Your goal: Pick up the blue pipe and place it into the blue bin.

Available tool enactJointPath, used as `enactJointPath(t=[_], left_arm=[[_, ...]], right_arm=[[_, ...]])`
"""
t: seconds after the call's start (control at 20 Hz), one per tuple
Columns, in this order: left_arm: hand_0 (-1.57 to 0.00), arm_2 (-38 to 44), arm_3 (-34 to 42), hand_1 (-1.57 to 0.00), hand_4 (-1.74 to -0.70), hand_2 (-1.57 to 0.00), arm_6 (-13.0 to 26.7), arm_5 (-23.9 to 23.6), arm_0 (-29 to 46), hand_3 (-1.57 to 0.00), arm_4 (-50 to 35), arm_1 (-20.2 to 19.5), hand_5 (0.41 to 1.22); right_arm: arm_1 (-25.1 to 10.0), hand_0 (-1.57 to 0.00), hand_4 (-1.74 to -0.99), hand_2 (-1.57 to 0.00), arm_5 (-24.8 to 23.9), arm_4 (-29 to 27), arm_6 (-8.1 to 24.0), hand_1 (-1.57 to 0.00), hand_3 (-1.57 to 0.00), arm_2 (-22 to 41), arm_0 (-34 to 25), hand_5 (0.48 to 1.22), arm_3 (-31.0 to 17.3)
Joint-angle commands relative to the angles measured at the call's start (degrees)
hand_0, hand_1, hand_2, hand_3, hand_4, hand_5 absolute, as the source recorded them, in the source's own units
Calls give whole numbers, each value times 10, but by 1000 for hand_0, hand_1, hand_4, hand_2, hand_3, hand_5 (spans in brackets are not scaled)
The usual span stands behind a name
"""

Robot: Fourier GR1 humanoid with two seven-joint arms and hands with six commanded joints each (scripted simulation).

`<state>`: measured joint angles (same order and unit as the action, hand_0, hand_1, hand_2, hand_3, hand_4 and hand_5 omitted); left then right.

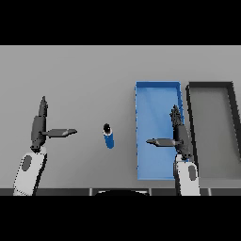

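Pipe: blue, dark-capped, on the grey table, a clear gap left of the blue bin's left wall.
Blue bin: at the pipe's 3 o'clock.
Dark bin: right of the blue bin.
Left hand: at the pipe's 9 o'clock, fingers straight, thumb out, holding nothing.
Right hand: over the blue bin's right side, fingers straight, thumb out, holding nothing.

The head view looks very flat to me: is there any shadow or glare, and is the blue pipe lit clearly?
Head view: even, soft light, no glare on the grey table; the short blue cylindrical pipe shows a dark top end and almost no cast shadow; the rectangular blue bin is evenly bright.
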<state>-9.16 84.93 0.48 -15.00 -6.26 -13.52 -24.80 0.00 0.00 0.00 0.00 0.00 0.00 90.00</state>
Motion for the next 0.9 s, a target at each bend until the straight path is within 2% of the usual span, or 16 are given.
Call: enactJointPath(t=[0.0, 0.25, 0.3, 0.35, 0.4, 0.45, 0.6, 0.8, 0.85], left_arm=[[1, 0, 1, 1, -1006, 1, -2, -1, 0, 1, 1, 1, 586], [1, -5, 5, 1, -1006, 1, -3, -7, 1, 1, 6, 5, 586], [1, -25, 11, 1, -1006, 1, -36, 50, 17, 1, 13, -31, 586], [1, -33, 11, 1, -1011, 1, -58, 90, 29, 1, 14, -55, 588], [1, -39, 13, 1, -1011, 1, -69, 111, 35, 1, 17, -69, 588], [1, -41, 17, 1, -1010, 1, -73, 124, 35, 1, 16, -81, 588], [1, -45, 17, 1, -1007, 1, -79, 142, 38, 1, 14, -90, 587], [1, -61, 39, 1, -1021, 1, -97, 192, 48, 1, 0, -103, 587], [1, -72, 39, 1, -1020, 1, -91, 203, 47, 1, 3, -103, 582]], right_arm=[[-1, 1, -1222, 1, 0, -1, 0, 1, 1, -1, 0, 603, 0], [-4, 1, -1222, 1, 4, -7, -5, 1, 1, -6, 3, 603, -3], [-39, 1, -1222, 1, 21, 23, -36, 1, 1, 10, 20, 603, 13], [-59, 1, -1227, 1, 33, 35, -53, 1, 1, 18, 31, 603, 28], [-67, 1, -1230, 1, 39, 46, -57, 1, 1, 30, 44, 601, 46], [-74, 1, -1228, 1, 46, 50, -58, 1, 1, 34, 50, 599, 55], [-78, 1, -1230, 1, 43, 61, -34, 1, 1, 41, 54, 595, 66], [-80, 1, -1216, 1, 44, 64, -31, 1, 1, 42, 52, 587, 62], [-82, 1, -1215, 1, 47, 63, -34, 1, 1, 43, 51, 587, 65]])
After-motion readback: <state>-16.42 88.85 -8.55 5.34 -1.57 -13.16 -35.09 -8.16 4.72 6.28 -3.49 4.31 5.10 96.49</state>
